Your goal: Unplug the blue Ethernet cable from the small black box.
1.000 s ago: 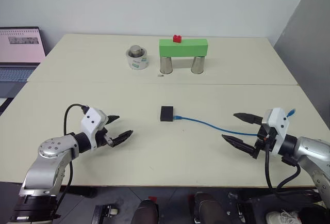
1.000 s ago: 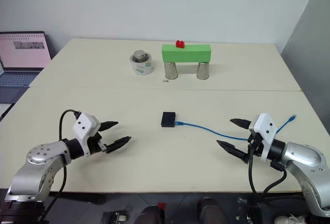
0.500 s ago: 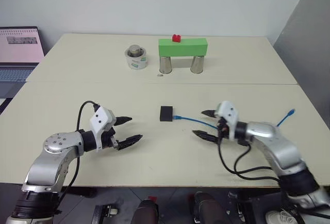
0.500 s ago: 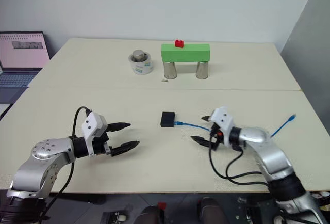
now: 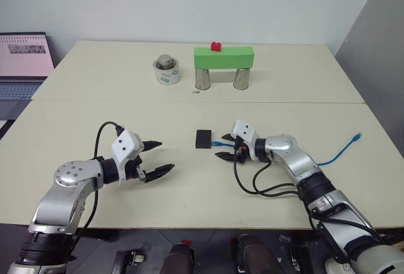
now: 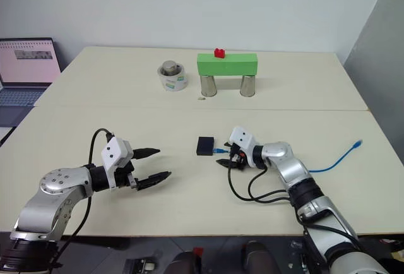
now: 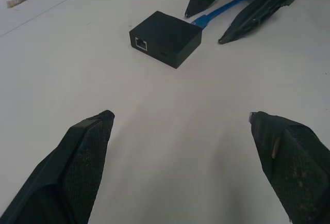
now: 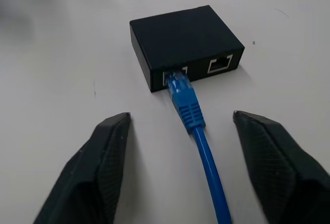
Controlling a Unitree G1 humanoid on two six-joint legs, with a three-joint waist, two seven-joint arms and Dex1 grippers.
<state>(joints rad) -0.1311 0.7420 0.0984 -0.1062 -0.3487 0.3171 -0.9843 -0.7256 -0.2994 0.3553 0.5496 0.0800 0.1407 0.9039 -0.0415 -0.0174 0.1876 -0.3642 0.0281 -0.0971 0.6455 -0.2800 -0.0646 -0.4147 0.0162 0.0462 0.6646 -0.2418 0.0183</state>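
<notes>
The small black box (image 5: pixel 204 138) lies flat near the middle of the table. The blue Ethernet cable (image 8: pixel 183 97) is plugged into one port on its side, beside a free port. The cable runs right across the table to its loose end (image 5: pixel 357 137). My right gripper (image 5: pixel 225 147) is open just right of the box, one finger on each side of the plug, touching neither plug nor box. My left gripper (image 5: pixel 163 156) is open over bare table to the left of the box, pointing toward it, with nothing between its fingers (image 7: pixel 85 152).
At the back stand a green block (image 5: pixel 224 57) on two metal cups with a red brick on top, and a white tape roll (image 5: pixel 167 72) holding a metal weight. A laptop (image 5: pixel 24 59) sits off the table's far left.
My right arm swung in from the table's right side to the box, and its fingers came closer together around the cable. My left gripper edged slightly toward the middle.
</notes>
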